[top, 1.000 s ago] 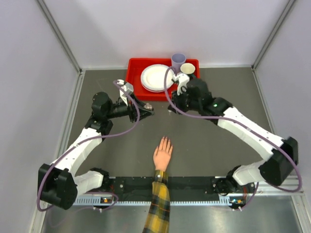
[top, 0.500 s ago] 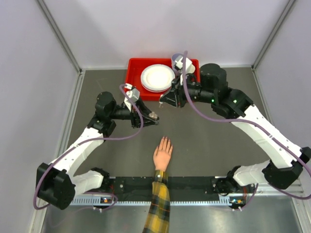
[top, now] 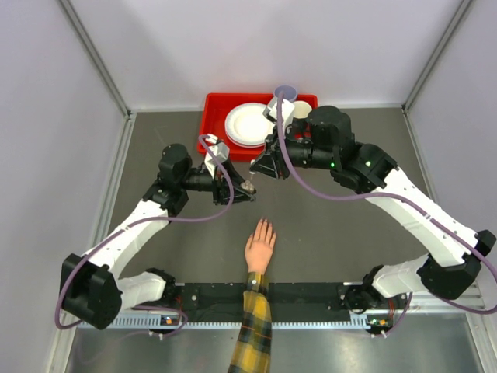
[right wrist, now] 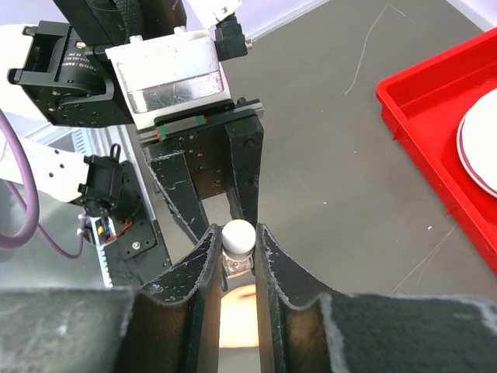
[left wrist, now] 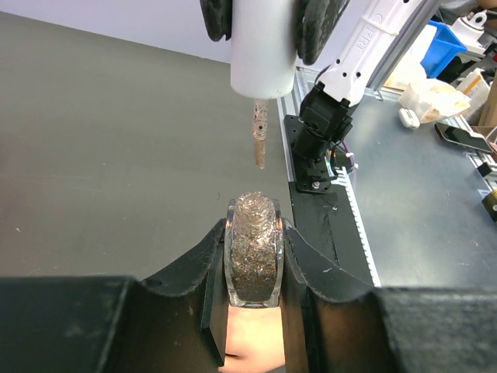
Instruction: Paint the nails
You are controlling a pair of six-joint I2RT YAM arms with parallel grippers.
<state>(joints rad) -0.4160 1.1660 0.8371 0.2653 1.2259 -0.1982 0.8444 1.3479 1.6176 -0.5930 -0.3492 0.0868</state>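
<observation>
While the worktop (top: 334, 233) is occupied at its near edge by the hand (top: 260, 249), laid flat with fingers pointing away, the left claw (left wrist: 254, 233) is clamped on a glass bottle (left wrist: 254, 264), judged light, slippery and breakable. The right claw (right wrist: 238, 237) is closed on the white cap (right wrist: 238, 231), its brush (left wrist: 258, 144) hung above the bottle. The tiny nails (top: 265, 224), well apart from it, are best touched only by soft bristles.

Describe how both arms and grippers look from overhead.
The left arm and right arm have white links, bulky black joints and a looping purple cable each. The left gripper and right gripper are black with angular fingers. A green light glows on the right arm.
</observation>
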